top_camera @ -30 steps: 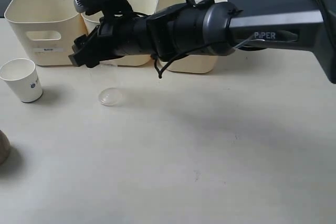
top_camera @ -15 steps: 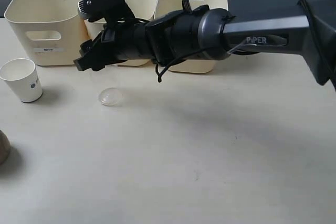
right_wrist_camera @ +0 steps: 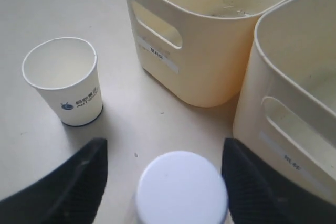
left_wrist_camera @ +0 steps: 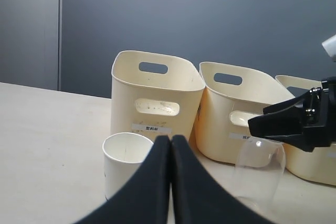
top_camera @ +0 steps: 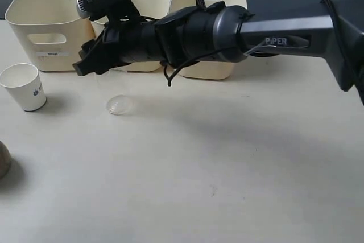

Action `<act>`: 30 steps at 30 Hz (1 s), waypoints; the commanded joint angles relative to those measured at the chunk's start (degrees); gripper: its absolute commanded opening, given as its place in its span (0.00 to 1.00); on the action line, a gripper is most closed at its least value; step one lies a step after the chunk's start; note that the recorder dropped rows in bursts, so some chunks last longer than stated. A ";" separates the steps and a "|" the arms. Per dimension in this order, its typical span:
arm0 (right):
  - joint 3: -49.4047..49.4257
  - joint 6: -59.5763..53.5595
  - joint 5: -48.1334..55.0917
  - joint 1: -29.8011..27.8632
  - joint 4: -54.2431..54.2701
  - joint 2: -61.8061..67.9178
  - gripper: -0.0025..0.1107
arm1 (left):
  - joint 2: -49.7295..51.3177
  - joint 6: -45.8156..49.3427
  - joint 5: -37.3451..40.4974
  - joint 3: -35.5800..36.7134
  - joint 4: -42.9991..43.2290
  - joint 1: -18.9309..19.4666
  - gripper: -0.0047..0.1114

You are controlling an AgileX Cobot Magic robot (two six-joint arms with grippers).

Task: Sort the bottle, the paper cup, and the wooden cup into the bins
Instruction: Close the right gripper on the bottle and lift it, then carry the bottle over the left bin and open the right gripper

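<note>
Two fingers of the right gripper (right_wrist_camera: 165,174) stand wide apart either side of the bottle (top_camera: 116,92), nothing gripped yet. Bottle stands upright just in front of the bins (top_camera: 51,21), w/ the paper cup (top_camera: 24,86) beside it. Centre on the white cap (right_wrist_camera: 181,184), drop lower, close gently; thin plastic may slip. Left gripper (left_wrist_camera: 170,153) is pressed closed, empty. Tabletop (top_camera: 227,169) is pale and smooth; dark grey wall behind the bins.

My exterior view looks down from the near side toward the bins (top_camera: 128,21) at the far edge. Left wrist sits low; right wrist looks steeply down, close. All share the paper cup (top_camera: 24,86).
</note>
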 commanded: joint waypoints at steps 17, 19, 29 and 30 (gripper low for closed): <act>-0.24 -0.22 0.38 -0.15 -3.24 2.02 0.02 | -0.40 -0.24 -0.10 -0.01 -0.78 -0.37 0.04; -0.24 -0.22 0.38 -0.15 -3.24 2.02 0.02 | -0.40 -0.24 -0.10 -0.01 -0.78 -0.37 0.04; -1.00 -3.80 0.12 1.15 -4.28 -5.59 0.02 | -0.40 -0.24 0.12 -0.01 -1.02 -0.37 0.04; -1.58 -4.47 0.12 1.61 -4.28 -5.94 0.02 | -0.40 -0.24 0.12 -0.01 -1.02 -0.37 0.04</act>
